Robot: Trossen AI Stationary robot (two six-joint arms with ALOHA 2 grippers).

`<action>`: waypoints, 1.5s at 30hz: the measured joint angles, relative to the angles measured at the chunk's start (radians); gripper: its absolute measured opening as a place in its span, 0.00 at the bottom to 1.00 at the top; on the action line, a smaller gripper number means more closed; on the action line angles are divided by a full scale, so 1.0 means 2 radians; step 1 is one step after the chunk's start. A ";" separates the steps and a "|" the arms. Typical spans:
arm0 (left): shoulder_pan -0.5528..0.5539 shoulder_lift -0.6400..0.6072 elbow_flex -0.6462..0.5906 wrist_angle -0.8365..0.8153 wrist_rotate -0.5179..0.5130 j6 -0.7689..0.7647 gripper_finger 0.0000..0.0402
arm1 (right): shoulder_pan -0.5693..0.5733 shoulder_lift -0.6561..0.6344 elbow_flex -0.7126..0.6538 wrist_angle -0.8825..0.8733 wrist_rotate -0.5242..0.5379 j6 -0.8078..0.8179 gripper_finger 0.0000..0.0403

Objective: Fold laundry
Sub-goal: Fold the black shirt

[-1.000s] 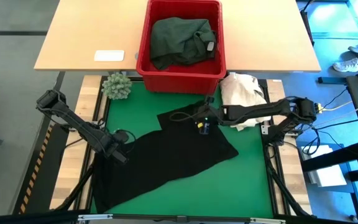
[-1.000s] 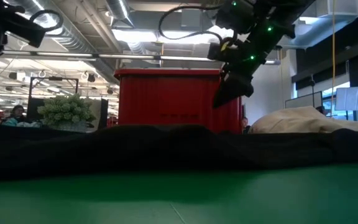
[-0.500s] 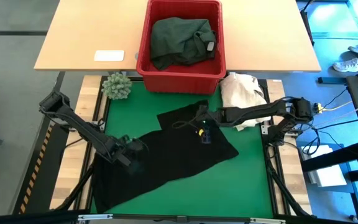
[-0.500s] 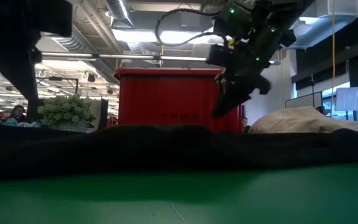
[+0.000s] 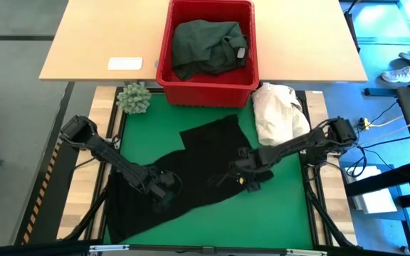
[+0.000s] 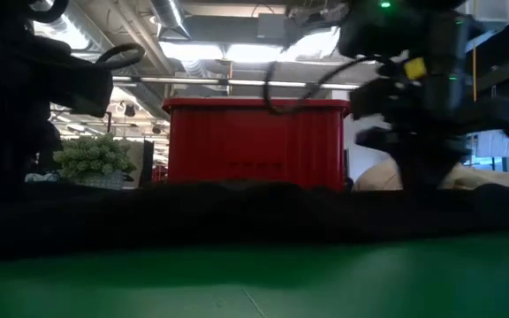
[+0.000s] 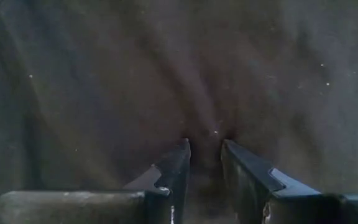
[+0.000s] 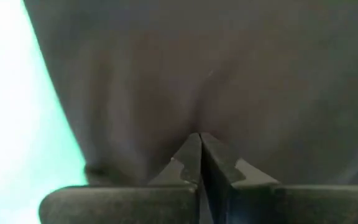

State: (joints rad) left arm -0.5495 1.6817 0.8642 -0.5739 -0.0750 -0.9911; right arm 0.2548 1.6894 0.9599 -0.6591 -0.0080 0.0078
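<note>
A black garment (image 5: pixel 205 167) lies spread slantwise on the green mat (image 5: pixel 283 206). A dark green garment (image 5: pixel 205 44) is heaped in the red basket (image 5: pixel 164 67) beyond the mat. My left gripper (image 5: pixel 164 188) points down over the black garment's left middle. Its fingers (image 7: pixel 178 157) stand a little apart, open, with their tips at the cloth (image 7: pixel 207 93). My right gripper (image 5: pixel 248 179) points down at the garment's right side, close to its edge, and is shut on the cloth (image 8: pixel 229 74). My left gripper comes from above with its tips at the cloth, where creases (image 7: pixel 205 127) run together between them; whether it touches, I cannot tell. My right gripper comes from above, fingers pointing down. Its shut fingertips (image 8: pixel 199 144) pinch a small crease (image 8: pixel 197 115) of the black garment near its right edge, beside bare mat (image 8: pixel 17 124). The rest lies flat on the mat.
A cream-white cloth heap (image 5: pixel 279 112) lies at the mat's far right corner, near my right arm. A small green plant (image 5: pixel 134 98) stands at the far left corner. A white flat object (image 5: pixel 124 63) lies on the wooden table (image 5: pixel 98 35) behind. Bare mat shows along the near right.
My left gripper has gone toward the table's right and near edges and down onto the black garment, tipping to point downward. My right gripper has gone toward the near edge and down, from the garment's far middle to its right side.
</note>
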 joint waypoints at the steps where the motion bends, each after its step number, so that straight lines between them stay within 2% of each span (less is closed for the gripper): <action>1: 0.000 0.000 0.000 0.008 0.000 0.007 0.24 | 0.009 0.000 -0.004 -0.007 -0.006 0.010 0.01; 5: 0.000 0.001 0.005 0.027 0.007 0.049 0.24 | 0.045 -0.004 -0.026 -0.012 -0.045 0.047 0.01; 13: 0.011 0.004 0.023 0.036 -0.008 0.114 0.24 | 0.116 -0.011 -0.037 -0.036 -0.163 0.088 0.00; 17: 0.019 0.004 0.036 0.032 -0.017 0.145 0.24 | 0.130 -0.039 -0.040 -0.045 -0.174 0.088 0.00; 23: 0.030 0.004 0.063 0.024 -0.018 0.179 0.24 | 0.120 -0.097 -0.039 -0.040 -0.125 0.075 0.00; 29: 0.038 0.004 0.083 0.018 -0.036 0.199 0.24 | 0.074 -0.124 -0.038 0.002 0.026 0.041 0.00; 40: 0.040 0.005 0.084 0.018 -0.041 0.179 0.24 | -0.052 -0.045 -0.038 0.141 0.033 -0.037 0.00; 43: 0.040 0.020 0.084 0.017 -0.051 0.169 0.24 | -0.078 -0.022 -0.038 0.165 0.057 -0.046 0.00; 45: 0.040 0.036 0.084 0.017 -0.038 0.170 0.24 | -0.095 -0.013 -0.038 0.172 0.074 -0.048 0.00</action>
State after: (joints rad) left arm -0.4702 1.7532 1.0313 -0.5407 -0.1514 -0.6521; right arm 0.0649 1.6639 0.8841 -0.3151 0.1394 -0.0884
